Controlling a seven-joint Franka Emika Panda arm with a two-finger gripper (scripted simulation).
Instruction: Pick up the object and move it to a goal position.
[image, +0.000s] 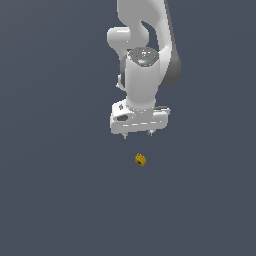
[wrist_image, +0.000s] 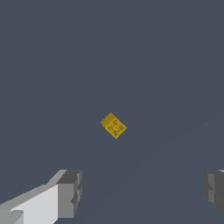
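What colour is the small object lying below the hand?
Mustard yellow, with a darker speckled face. The object shows best in the wrist view, unheld.

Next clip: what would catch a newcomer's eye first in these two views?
The white arm dominates the exterior view, reaching down from the top against a plain dark grey ground. Next comes the only spot of colour: a tiny yellow block lying just below the end effector, untouched. In the wrist view the block sits ahead of the widely spread fingers, well apart from both.
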